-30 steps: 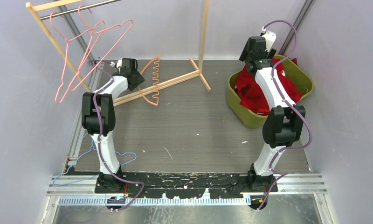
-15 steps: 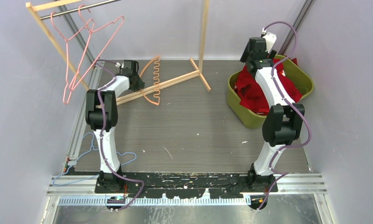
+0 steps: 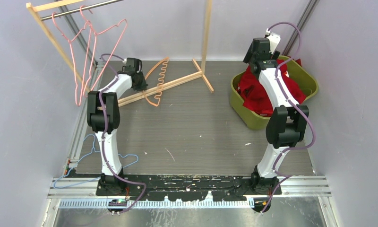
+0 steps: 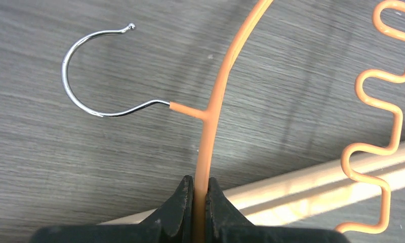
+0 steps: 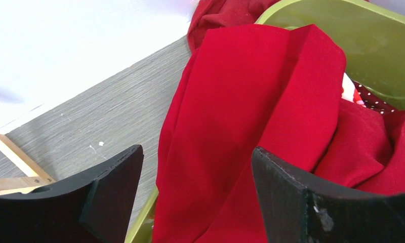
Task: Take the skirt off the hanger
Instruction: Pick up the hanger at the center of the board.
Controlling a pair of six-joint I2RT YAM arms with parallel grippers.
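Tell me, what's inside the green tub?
A pile of red cloth sits in the green tub, spilling over its rim, with a dotted dark-red piece beside it. The tub's bottom is hidden beneath the cloth.

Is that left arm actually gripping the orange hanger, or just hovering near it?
Touching. The left wrist view shows the left gripper with its fingers pinched against both sides of the orange hanger wire, with no gap.

The grey wood-grain table (image 3: 192,123) carries a rack's wooden foot bar (image 3: 163,86) at its far left, with an orange hanger (image 4: 206,131) crossing it. A green bin (image 3: 247,120) stands at the right, and a blue hanger (image 3: 135,159) lies near the left front edge.
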